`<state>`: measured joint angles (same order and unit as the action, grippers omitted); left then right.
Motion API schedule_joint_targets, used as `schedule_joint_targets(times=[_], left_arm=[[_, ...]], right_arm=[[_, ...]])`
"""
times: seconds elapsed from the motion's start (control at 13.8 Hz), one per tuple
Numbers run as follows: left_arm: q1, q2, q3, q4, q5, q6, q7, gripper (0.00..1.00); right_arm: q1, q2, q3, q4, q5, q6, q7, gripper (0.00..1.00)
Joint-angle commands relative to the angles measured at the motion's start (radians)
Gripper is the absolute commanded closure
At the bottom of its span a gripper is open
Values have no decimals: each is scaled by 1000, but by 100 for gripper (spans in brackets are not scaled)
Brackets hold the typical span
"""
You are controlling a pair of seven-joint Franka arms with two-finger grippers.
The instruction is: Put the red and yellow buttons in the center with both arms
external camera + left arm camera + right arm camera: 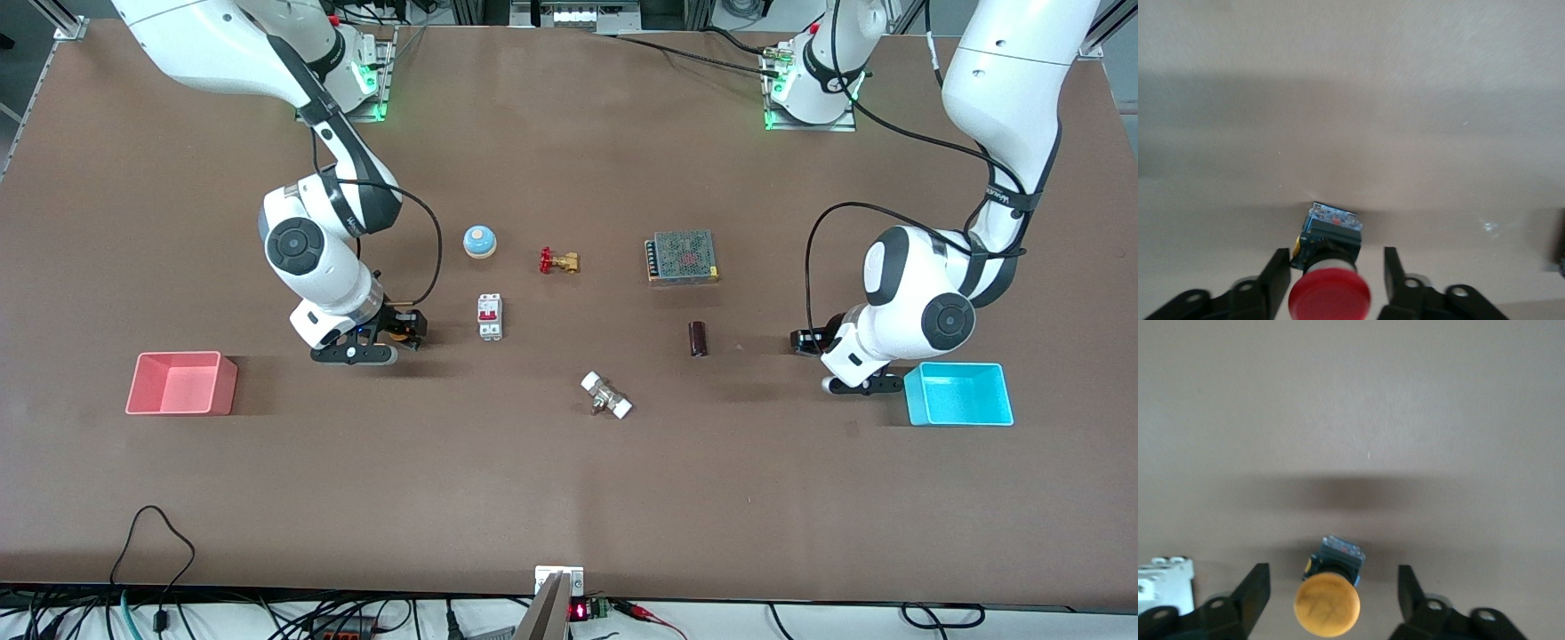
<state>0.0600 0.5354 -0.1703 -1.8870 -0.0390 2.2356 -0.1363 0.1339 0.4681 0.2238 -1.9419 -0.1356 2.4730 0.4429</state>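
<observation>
Left gripper (1330, 280) spread wide astride red button (1329, 293), resting on table (569, 498) near blue bin (960, 394) | right gripper (1331, 593) spread wide astride yellow button (1327, 603), between pink bin (182, 383) and circuit breaker (490, 316) | neither of the 2 gripped.

In the left wrist view, the left gripper (1331, 283) is hanging low over the bare brown tabletop (1351, 100), its two black fingers (1275, 283) standing apart. The red button (1330, 263) is sitting between them, red cap toward the camera and black body pointing away; neither finger appears to be touching it, though the gaps are narrow. A dark object is poking in at the frame's edge, too cropped to identify.
</observation>
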Motion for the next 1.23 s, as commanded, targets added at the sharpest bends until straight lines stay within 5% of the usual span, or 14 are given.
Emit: schedule_joint_targets(times=[0.0,0.29,0.58,0.94,1.16], left_arm=[[-8,-125,21,-4,-15,-14,0,0],[-5,-205,112,92,-12,-17,3,0],[11,-262,123,219,-12,-205,12,0],[26,-321,137,409,-10,-479,17,0],[27,-334,130,436,-10,-592,30,0]], right_arm=[[-5,-74,-4,52,51,-92,5,0],[-82,-230,-17,177,90,-352,-181,0],[-99,-267,-125,423,103,-757,-306,0],[-155,-364,-155,391,110,-809,-332,0],[-163,-359,-153,397,128,-821,-323,0]])
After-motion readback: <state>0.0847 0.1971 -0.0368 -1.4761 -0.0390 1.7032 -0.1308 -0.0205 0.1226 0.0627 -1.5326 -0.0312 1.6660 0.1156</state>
